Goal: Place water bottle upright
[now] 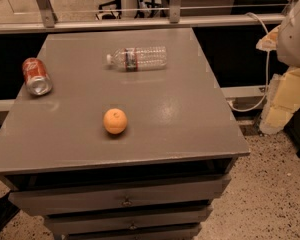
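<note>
The water bottle [138, 58] lies on its side on the far middle of the grey table [190, 129]. It is clear and ribbed, with its white cap pointing left and a red-and-dark label band near the neck. My gripper is in view, open. Its yellowish fingers show below a white rounded part of my arm [297, 31] at the upper right edge, off the table and well to the right of the bottle.
A red soda can [36, 76] lies on its side at the table's left edge. An orange [115, 121] sits near the middle front. Drawers are below the tabletop. A rail and glass wall run behind the table. My yellowish gripper fingers [285, 101] and a cable are on the right.
</note>
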Controlling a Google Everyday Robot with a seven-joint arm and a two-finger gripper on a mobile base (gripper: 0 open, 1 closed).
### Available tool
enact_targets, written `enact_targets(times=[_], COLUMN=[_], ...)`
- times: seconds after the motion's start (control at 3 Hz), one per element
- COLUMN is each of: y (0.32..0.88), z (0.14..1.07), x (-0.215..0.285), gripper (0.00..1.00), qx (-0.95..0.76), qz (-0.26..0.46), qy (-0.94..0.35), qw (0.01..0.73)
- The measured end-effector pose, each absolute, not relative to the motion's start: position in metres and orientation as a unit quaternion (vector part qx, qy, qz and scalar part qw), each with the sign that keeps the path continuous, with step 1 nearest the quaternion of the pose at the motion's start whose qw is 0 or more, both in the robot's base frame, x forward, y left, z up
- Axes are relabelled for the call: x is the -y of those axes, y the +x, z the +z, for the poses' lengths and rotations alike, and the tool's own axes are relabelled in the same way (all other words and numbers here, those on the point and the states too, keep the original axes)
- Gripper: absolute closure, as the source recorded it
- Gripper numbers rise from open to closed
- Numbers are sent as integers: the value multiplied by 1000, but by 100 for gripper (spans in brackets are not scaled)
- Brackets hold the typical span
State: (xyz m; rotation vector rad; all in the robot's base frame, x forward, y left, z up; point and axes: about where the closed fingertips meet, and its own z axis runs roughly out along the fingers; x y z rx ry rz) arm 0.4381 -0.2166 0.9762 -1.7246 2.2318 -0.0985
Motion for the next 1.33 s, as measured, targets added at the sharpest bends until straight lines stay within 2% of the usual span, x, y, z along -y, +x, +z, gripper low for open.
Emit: enact_targets(times=[0.67,1.0,1.33], y=[455,505,572], z=[966,941,928], x=[204,168,105], gripper=[0,0,0], qx=[-774,-765,-751], qz=[-31,-23,-7], qy=[-611,-621,-633], qw=[163,169,189])
